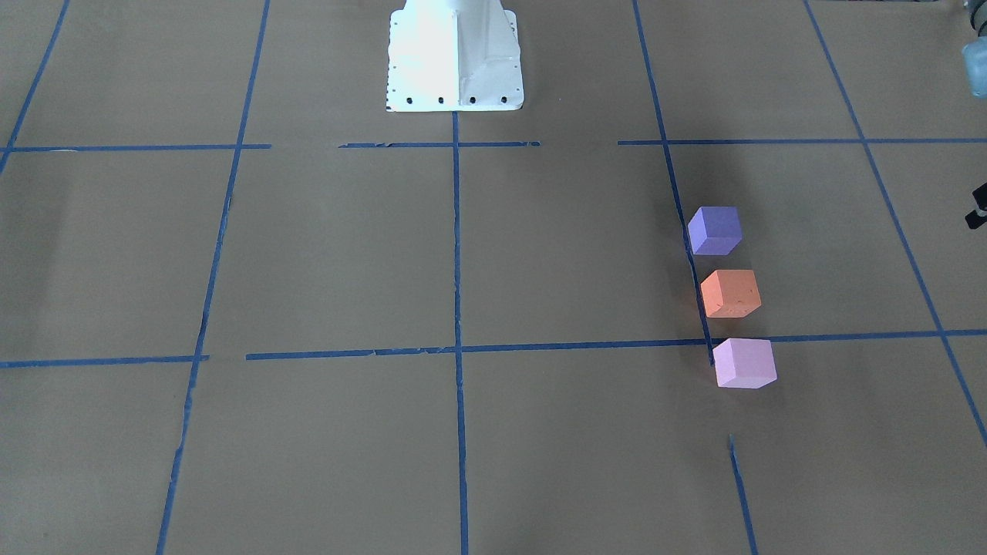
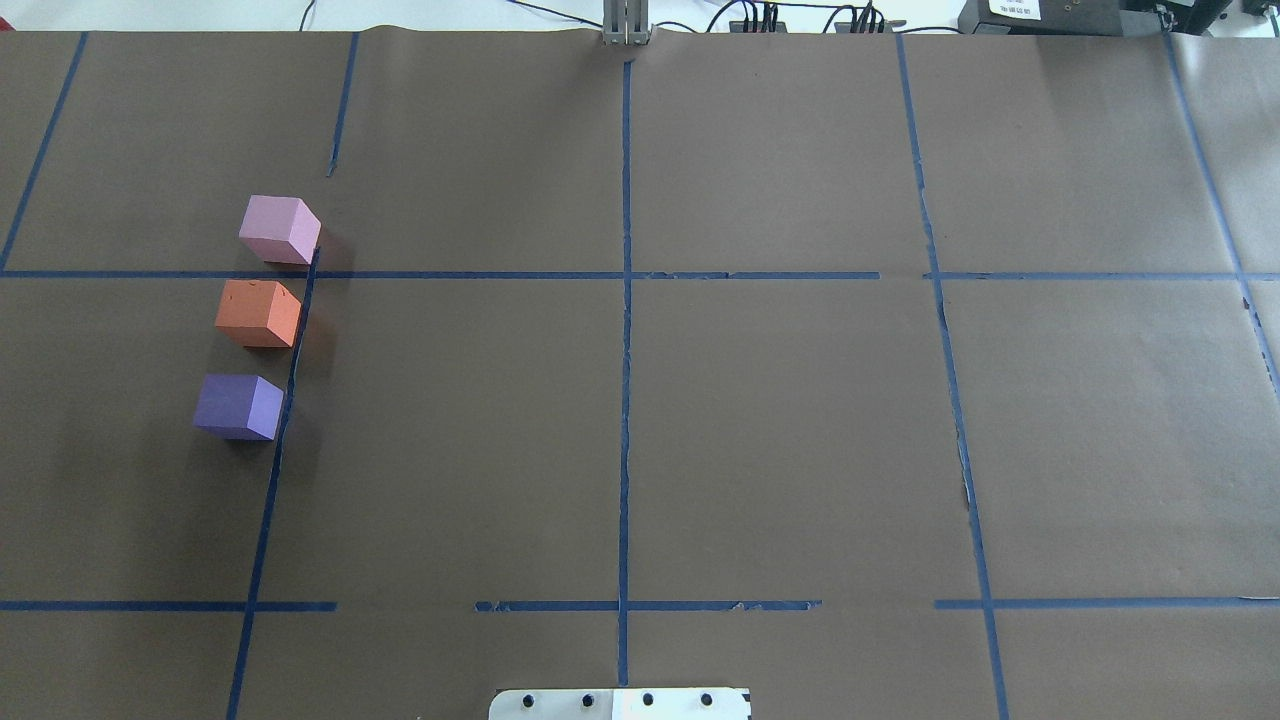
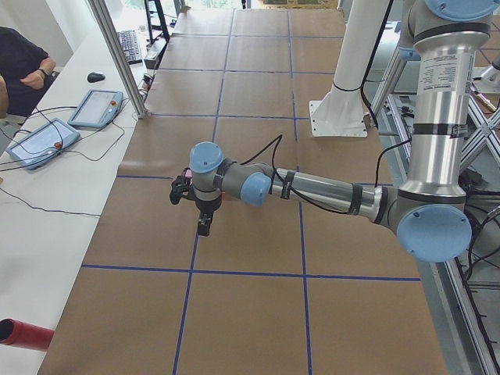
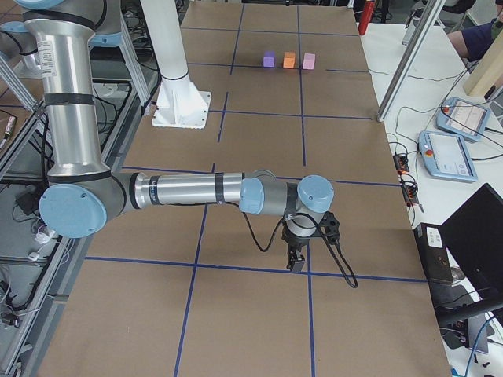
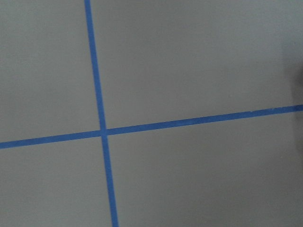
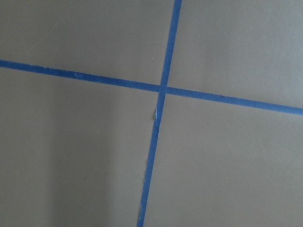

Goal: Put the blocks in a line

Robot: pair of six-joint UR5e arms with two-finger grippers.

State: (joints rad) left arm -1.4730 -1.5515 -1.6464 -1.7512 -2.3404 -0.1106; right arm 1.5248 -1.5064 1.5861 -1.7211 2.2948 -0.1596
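Observation:
Three cubes stand in a straight row beside a blue tape line on the robot's left side of the table, with small gaps between them. The violet-purple block [image 1: 715,230] [image 2: 238,406] is nearest the robot. The orange block [image 1: 730,294] [image 2: 258,313] is in the middle. The pale pink-lilac block [image 1: 744,363] [image 2: 280,229] is farthest. The row also shows small in the exterior right view [image 4: 289,58]. My left gripper [image 3: 203,226] hangs over the table's left end, apart from the blocks. My right gripper [image 4: 295,263] hangs over the far right end. I cannot tell whether either is open or shut.
The white robot base [image 1: 455,54] [image 2: 620,703] stands at the table's middle edge. Brown paper with a blue tape grid [image 2: 625,275] covers the table. Teach pendants [image 3: 94,109] [image 4: 448,153] and cables lie on the side bench. A seated person [image 3: 23,62] is beside it.

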